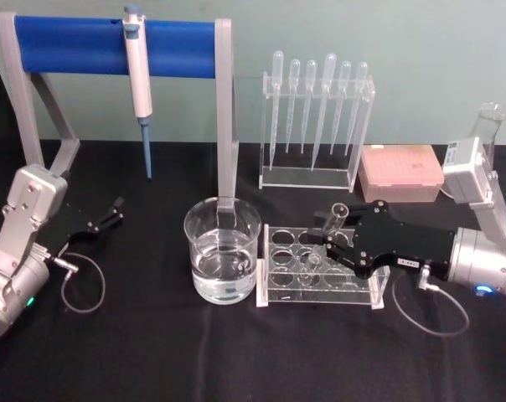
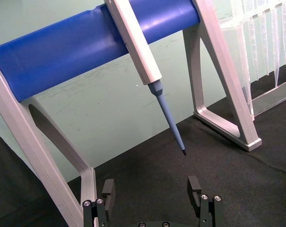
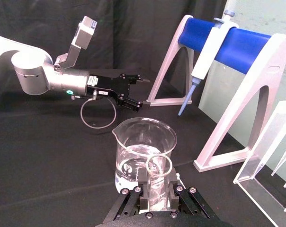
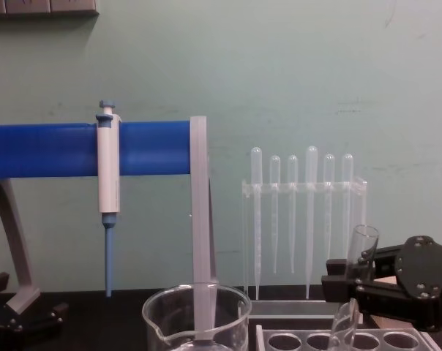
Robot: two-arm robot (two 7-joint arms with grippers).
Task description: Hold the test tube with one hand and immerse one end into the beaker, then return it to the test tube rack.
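We saw the right tool clamped on the test tube, tilted over the clear rack, just beside the water-filled beaker. The left tool hovered open over the black surface.

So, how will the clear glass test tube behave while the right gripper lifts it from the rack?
The clear glass test tube is probably stiff but fragile. Held tilted in the right gripper, its smooth glass may slip. If laid on the black cloth, its round body would likely roll.
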